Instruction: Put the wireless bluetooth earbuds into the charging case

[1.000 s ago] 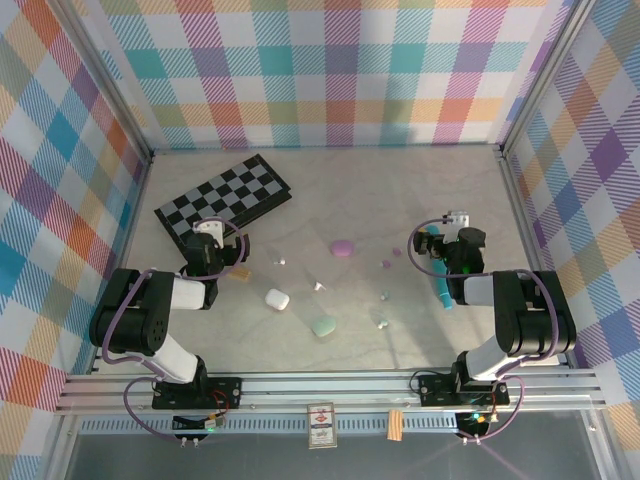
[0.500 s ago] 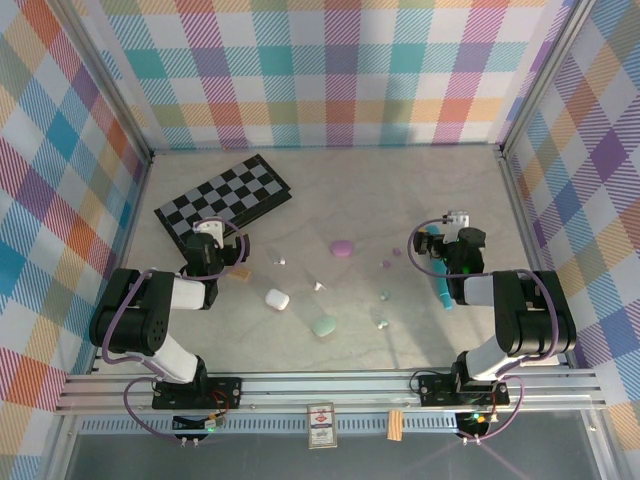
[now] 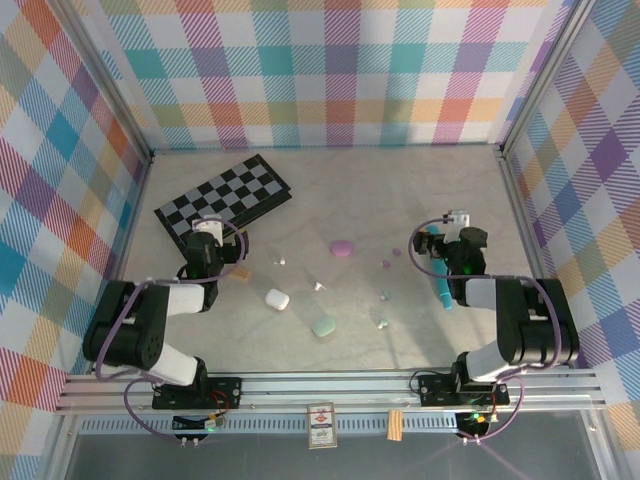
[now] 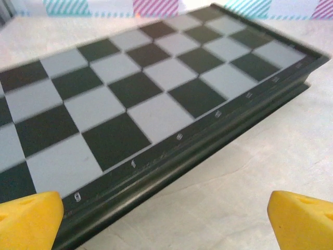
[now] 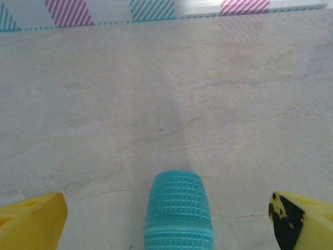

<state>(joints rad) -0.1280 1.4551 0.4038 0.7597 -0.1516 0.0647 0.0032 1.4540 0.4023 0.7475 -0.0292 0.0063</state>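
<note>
Earbuds (image 3: 386,264) lie where they were; left arm (image 3: 170,298) has shifted slightly

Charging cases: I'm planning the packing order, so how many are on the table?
3: the white case left of centre, the mint green case just below-right of it in the top view, the purple case farther back. None looks hidden.

Top view: the earbuds (image 3: 385,264) are specks, shape and orientation unreadable. Part of the teal pen (image 3: 441,290) sits under the right arm, and the right wrist view cuts it at the bottom edge. In the left wrist view the chessboard (image 4: 130,94) runs off the left edge, far end blurred. Fingertips of left tool (image 4: 28,219) and right tool (image 5: 31,219) are clipped at the bottom corners.
</note>
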